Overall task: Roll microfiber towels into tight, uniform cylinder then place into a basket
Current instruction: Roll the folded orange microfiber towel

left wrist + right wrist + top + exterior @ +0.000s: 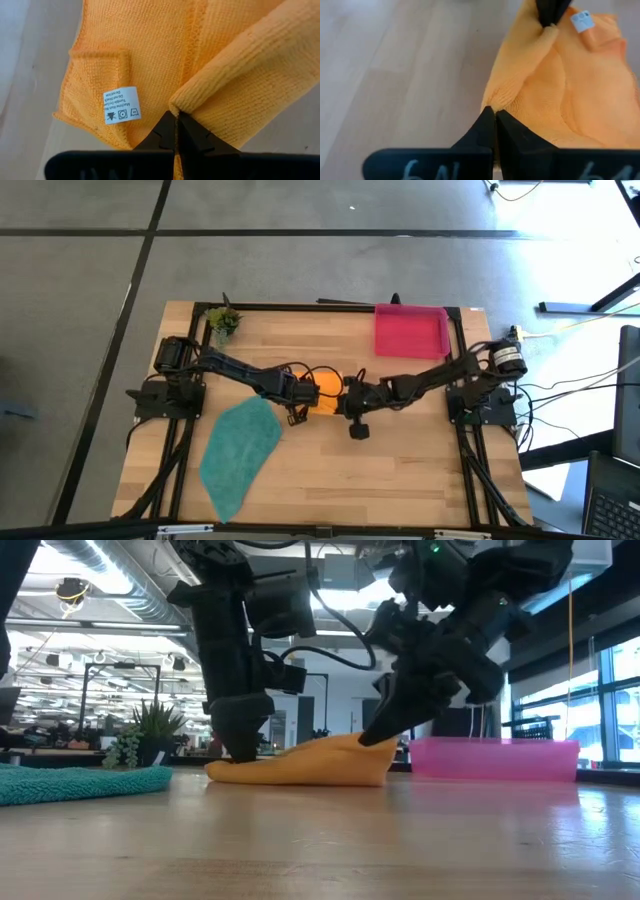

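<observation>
Orange towel [325,393] lies mid-table, just beside the teal towel [238,452], well short of the basket [410,331]. Left gripper [176,116] and right gripper [493,110] each pinch a corner, fingers clamped together. Rolling tight likely needs equal tension, both edges level.

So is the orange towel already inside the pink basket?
No, the orange towel lies on the wooden table between both arms, while the pink basket sits apart at the far edge with nothing in it.
</observation>
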Robot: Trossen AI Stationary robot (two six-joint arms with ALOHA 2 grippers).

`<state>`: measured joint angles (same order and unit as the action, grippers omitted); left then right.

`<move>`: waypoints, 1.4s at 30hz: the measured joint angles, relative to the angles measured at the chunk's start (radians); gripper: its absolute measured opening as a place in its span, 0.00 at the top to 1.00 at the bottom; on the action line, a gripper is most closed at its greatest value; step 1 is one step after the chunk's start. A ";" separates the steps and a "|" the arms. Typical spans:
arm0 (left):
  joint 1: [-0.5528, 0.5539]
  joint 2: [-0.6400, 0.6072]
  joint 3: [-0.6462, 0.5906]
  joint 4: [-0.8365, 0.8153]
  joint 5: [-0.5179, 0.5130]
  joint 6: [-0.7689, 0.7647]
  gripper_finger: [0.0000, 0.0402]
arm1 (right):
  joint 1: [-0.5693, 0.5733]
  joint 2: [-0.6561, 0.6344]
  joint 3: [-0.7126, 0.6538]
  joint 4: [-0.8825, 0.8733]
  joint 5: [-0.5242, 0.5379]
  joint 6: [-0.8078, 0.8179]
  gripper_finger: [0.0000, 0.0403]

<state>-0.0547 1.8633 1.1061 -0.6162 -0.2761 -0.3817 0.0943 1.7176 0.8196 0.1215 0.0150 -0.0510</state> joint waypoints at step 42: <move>-0.057 0.002 -0.001 0.007 -0.008 0.044 1.00 | -0.189 0.035 0.003 -0.012 -0.002 0.020 0.99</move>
<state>-0.1120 1.8656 1.1053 -0.6094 -0.2845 -0.3372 -0.0944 1.7528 0.8230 0.1093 0.0126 -0.0312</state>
